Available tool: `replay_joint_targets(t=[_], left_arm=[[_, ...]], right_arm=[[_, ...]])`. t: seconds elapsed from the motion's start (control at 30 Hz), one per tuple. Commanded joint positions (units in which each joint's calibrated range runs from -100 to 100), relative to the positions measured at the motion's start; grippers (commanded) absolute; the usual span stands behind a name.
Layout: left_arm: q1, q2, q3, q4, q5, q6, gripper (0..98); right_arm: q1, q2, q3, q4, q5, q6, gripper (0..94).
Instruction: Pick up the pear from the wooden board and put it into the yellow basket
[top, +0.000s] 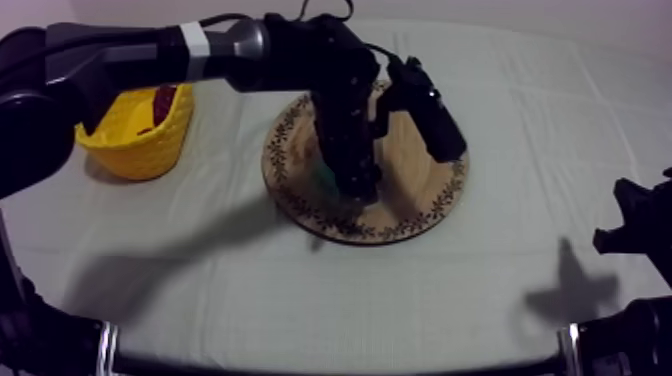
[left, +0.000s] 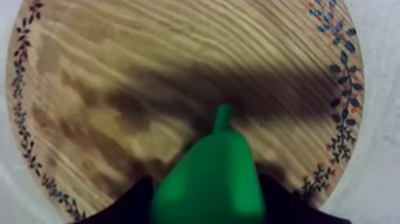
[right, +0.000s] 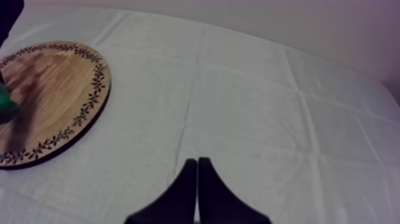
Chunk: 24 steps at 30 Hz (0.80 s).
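- Leftmost, the yellow basket sits on the cloth, a small red fruit inside.
- Next, my left gripper reaches down over the wooden board, its black fingers pinching the green pear from both sides, stem pointing away over the wood.
- Rightmost, my right gripper hangs low over bare cloth, well apart from the board, fingers pressed together on nothing.
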Motion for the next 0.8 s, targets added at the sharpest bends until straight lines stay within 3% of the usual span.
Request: replay_joint_targets(t=[0.0, 0.27, 0.43, 0.77], left_arm=[[-0.3, -2.4, 0.5, -0.1, 0.8, 0.1, 55.1], [-3.3, -14.7, 4.1, 0.84, 4.8, -1.1, 53.0], [-6.2, -22.8, 5.8, 1.34, 11.5, -1.8, 52.7], [-12.8, -34.6, 12.7, 1.97, 18.2, 0.8, 48.6]], right_arm=[[0.0, 0.0, 0.1, 0.0, 0.0, 0.0, 0.5], [0.0, 0.0, 0.1, 0.0, 0.0, 0.0, 0.5], [0.0, 0.0, 0.1, 0.0, 0.0, 0.0, 0.5], [0.0, 0.0, 0.1, 0.0, 0.0, 0.0, 0.5]])
